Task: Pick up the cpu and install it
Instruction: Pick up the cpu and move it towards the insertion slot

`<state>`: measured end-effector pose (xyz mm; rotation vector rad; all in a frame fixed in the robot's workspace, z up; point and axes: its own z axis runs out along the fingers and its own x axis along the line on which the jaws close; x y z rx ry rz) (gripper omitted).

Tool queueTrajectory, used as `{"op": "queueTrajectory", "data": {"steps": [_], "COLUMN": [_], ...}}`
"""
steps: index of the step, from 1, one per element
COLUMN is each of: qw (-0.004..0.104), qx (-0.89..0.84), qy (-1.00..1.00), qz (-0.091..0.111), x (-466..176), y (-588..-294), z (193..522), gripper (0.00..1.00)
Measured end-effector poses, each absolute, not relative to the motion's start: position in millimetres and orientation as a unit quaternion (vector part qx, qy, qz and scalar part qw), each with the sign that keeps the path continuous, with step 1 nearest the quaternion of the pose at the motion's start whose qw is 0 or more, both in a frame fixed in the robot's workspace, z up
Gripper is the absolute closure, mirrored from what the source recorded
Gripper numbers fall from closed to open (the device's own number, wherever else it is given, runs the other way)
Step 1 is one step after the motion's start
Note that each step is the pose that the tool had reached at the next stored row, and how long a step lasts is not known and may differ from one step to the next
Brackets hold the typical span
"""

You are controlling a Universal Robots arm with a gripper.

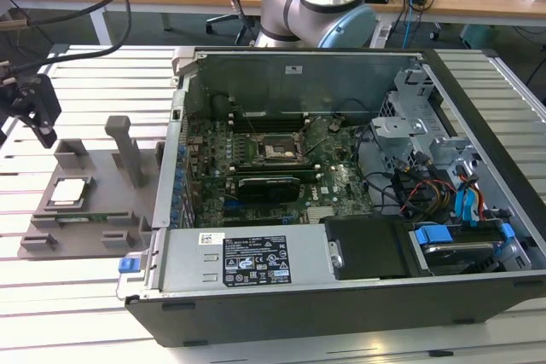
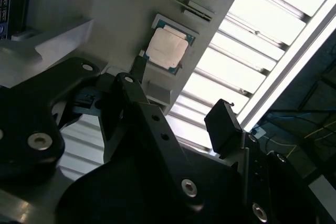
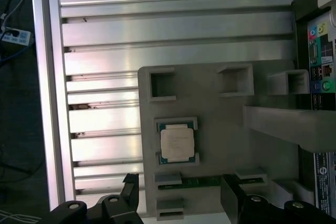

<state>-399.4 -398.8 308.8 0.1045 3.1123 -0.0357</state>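
Note:
The cpu [image 1: 70, 192] is a small silver square lying flat in a recess of the grey plastic tray [image 1: 95, 219], at the exterior view's left beside the open computer case [image 1: 341, 296]. My gripper [image 1: 38, 124] hangs in the air above the tray's far left corner, apart from the chip. Both wrist views look down on the cpu [image 3: 177, 144] [image 2: 167, 49]. The black fingers [image 3: 131, 191] stand apart, so the gripper [image 3: 181, 195] is open with nothing between its fingers. On the motherboard inside the case, the black socket frame [image 1: 277, 153] sits with a dark centre.
Upright posts [image 1: 128, 149] rise from the tray between the chip and the case wall. Cables, drive bays and blue clips [image 1: 444, 202] crowd the case's right half. The slatted metal table [image 1: 51, 296] surrounds everything; a wooden bench with cables runs behind.

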Motion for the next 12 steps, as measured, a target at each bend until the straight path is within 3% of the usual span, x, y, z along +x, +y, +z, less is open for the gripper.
{"op": "queueTrajectory", "data": {"steps": [12], "qw": [0.014], "qx": [0.034], "qy": [0.999], "qz": [-0.011], "x": [-399.4], "y": [-398.8], "z": [301.0], "gripper": [0.28]}}
